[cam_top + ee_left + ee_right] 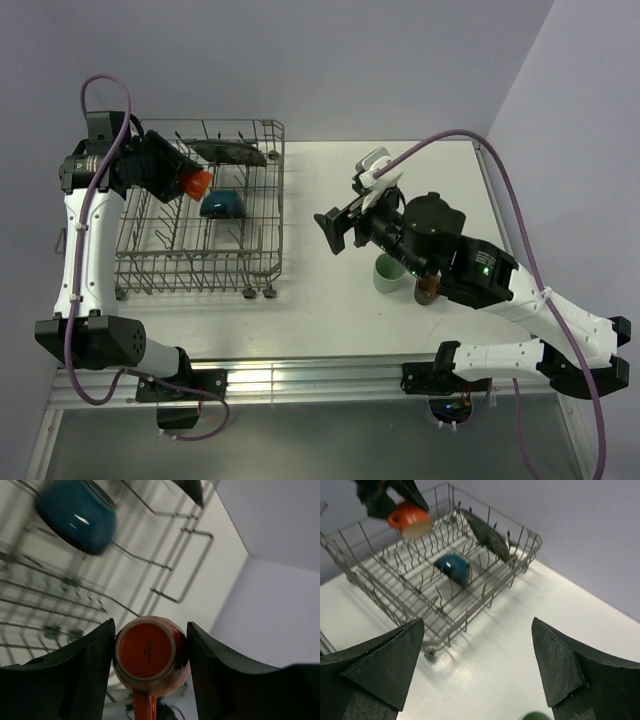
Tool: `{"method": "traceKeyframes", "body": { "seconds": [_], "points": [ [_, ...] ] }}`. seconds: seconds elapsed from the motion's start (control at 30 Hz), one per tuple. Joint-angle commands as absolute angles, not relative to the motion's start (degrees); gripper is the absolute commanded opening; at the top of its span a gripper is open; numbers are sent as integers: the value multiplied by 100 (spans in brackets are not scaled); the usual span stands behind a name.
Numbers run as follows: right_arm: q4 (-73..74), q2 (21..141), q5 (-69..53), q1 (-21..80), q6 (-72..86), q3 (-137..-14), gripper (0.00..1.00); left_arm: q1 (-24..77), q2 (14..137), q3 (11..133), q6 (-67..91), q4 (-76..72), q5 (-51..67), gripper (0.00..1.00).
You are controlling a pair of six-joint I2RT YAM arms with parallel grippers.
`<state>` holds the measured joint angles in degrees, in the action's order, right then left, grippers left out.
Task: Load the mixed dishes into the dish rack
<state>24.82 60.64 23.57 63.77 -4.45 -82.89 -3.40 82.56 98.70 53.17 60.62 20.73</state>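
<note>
The grey wire dish rack stands at the table's left. The dark plate leans on edge at its far side, and the blue bowl lies tipped among the tines. My left gripper is shut on the small orange-red cup and holds it mouth outward above the rack's left part. The left wrist view shows the cup's base between the jaws, handle down. My right gripper is open and empty, above the table right of the rack. The pale green mug and the small brown cup stand under the right arm.
The right wrist view shows the rack, the plate, the bowl, the held cup and a sliver of the mug. Grey walls close off the back and right. A metal rail runs along the near edge.
</note>
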Motion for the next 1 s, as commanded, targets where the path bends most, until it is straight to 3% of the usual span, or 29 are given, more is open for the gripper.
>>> {"method": "traceKeyframes", "body": {
  "seconds": [0.0,0.17,0.3,0.37,0.57,0.97],
  "points": [
    [2514,5819,2452,6390,-194,-7946,95,-413,8209,10195,4616,5994,302,0],
    [2408,5380,2391,6232,-36,-7384,95,-545,8025,9775,4000,5302,-1497,0],
    [2417,5037,2259,5933,-9,-7102,95,-562,7920,9204,3736,4592,-2195,0],
    [2443,4818,2145,5792,-9,-6936,95,-623,7761,8582,3674,4080,-2302,0],
    [2654,4395,2180,5538,-9,-6619,95,-712,8305,8219,3682,3464,-2574,0],
    [2874,4070,2346,5221,-9,-6557,95,-738,9430,8605,3595,3234,-2637,0]
  ]
}}
